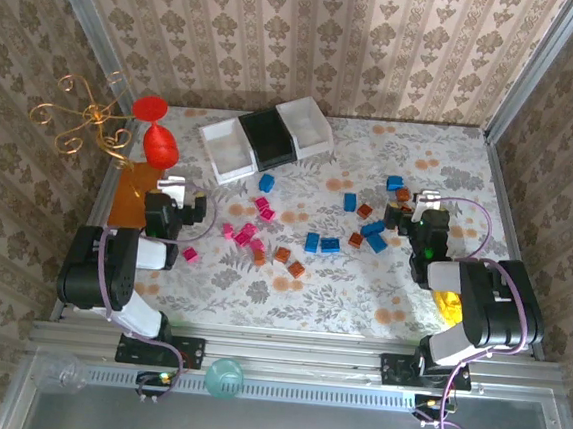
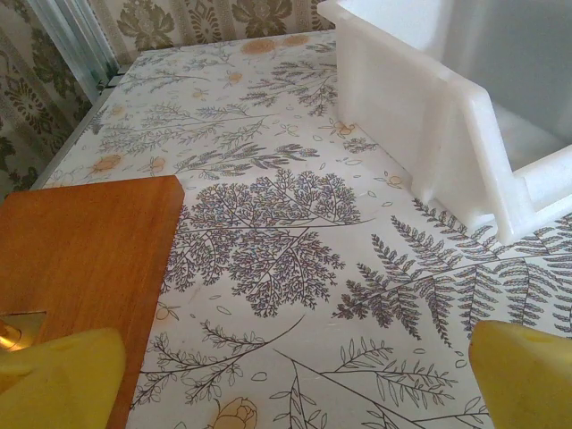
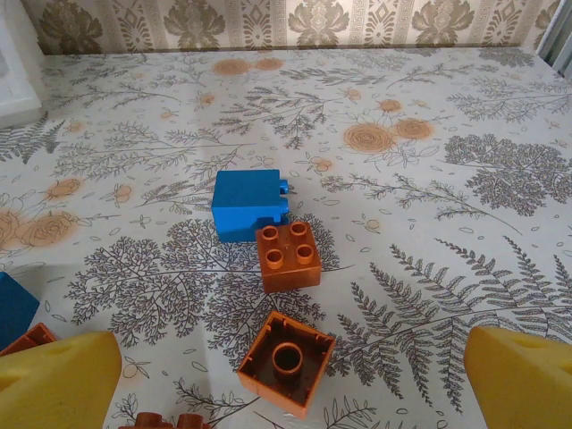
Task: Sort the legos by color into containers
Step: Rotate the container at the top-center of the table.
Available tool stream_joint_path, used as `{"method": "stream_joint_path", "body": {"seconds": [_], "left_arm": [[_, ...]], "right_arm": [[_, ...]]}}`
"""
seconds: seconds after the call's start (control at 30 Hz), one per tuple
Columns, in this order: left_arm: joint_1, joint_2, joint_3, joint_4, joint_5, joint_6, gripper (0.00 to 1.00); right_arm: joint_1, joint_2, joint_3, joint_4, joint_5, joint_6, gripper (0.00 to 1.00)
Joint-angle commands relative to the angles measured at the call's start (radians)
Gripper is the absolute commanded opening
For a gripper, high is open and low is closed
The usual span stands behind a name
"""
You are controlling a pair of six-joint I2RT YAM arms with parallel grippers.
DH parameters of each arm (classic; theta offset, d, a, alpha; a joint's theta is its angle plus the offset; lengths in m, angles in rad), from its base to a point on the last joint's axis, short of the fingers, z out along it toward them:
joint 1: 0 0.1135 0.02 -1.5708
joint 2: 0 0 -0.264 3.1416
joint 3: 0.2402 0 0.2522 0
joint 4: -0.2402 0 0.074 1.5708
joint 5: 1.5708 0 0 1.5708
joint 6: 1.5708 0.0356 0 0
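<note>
Gleaming studded plastic legos (image 3: 288,257) on fern-printed cloth (image 3: 447,206)

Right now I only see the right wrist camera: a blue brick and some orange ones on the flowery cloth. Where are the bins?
Observer: Three containers stand in a row at the far edge, two white around one black.
Operator: Any other brick colors?
Observer: Yes, pink legos lie left of the middle.
Operator: Is the other hand holding something?
Observer: No, the left gripper is open and empty, near a white bin.
</note>
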Motion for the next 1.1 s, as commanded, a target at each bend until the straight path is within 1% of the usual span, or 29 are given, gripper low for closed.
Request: {"method": "stream_joint_path", "body": {"seconds": [0.0, 0.7, 0.77, 0.83, 0.9, 0.97, 1.0, 1.07], "left_arm": [[0.007, 0.000, 0.021, 0.002, 0.018, 0.028, 1.00], [0.021, 0.000, 0.023, -0.001, 0.013, 0.007, 1.00], [0.022, 0.000, 0.021, 0.003, 0.015, 0.007, 1.00], [0.025, -0.002, 0.005, 0.037, 0.010, -0.003, 1.00], [0.031, -0.002, -0.047, 0.144, -0.003, -0.015, 1.00], [0.036, -0.028, -0.086, 0.186, -0.010, -0.021, 1.00], [0.036, -0.059, -0.096, 0.175, -0.015, -0.022, 1.00], [0.035, -0.128, -0.099, 0.114, -0.017, -0.019, 1.00]], "right_arm": [[-0.003, 0.003, 0.014, -0.004, -0.015, 0.003, 1.00], [-0.012, 0.004, 0.016, -0.012, -0.033, 0.007, 1.00], [-0.010, 0.003, 0.013, -0.007, -0.031, 0.006, 1.00], [0.001, -0.013, 0.004, 0.003, 0.002, 0.004, 1.00], [0.026, -0.095, 0.000, -0.055, 0.077, -0.002, 1.00], [0.042, -0.221, 0.012, -0.176, 0.132, 0.005, 1.00], [0.041, -0.312, 0.023, -0.259, 0.162, 0.060, 1.00], [0.029, -0.430, 0.022, -0.331, 0.169, 0.155, 1.00]]}}
